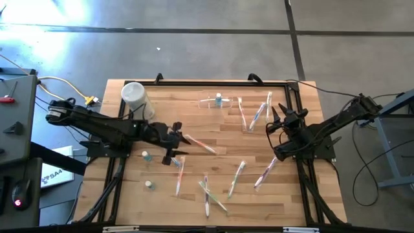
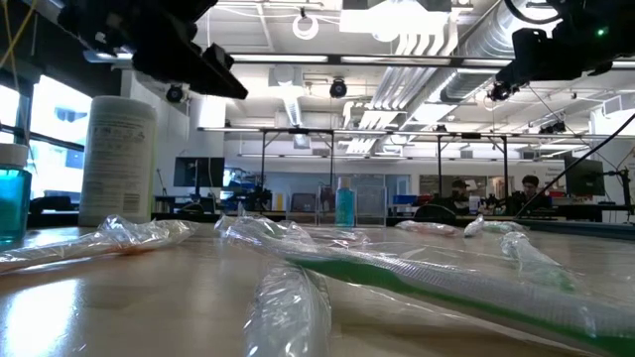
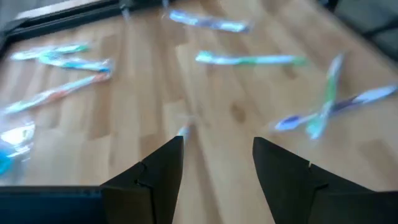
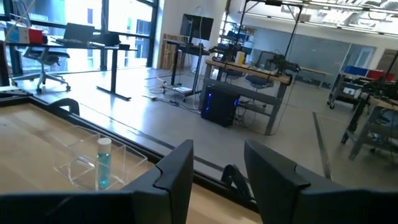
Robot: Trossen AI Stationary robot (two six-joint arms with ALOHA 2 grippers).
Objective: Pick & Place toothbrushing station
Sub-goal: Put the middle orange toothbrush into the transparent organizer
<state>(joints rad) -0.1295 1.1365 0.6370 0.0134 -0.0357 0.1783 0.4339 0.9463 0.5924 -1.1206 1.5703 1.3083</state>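
Note:
The toothbrushing station (image 1: 208,102) is a small clear plastic holder standing on the table's far middle part, with a blue bottle (image 1: 218,99) upright in it. It also shows in the right wrist view (image 4: 78,163) and in the low view (image 2: 322,203). My left gripper (image 1: 184,140) is open and empty above the table's left middle, over scattered wrapped toothbrushes (image 3: 249,60). My right gripper (image 1: 277,115) is open and empty, raised at the table's right, to the right of the station. Its fingers (image 4: 177,165) point past the far edge.
A white canister (image 1: 134,97) stands at the far left corner. Several wrapped toothbrushes (image 1: 236,178) lie across the near and right parts of the table. Two small bottles (image 1: 146,156) stand near the left edge. A black frame (image 1: 207,83) rims the table.

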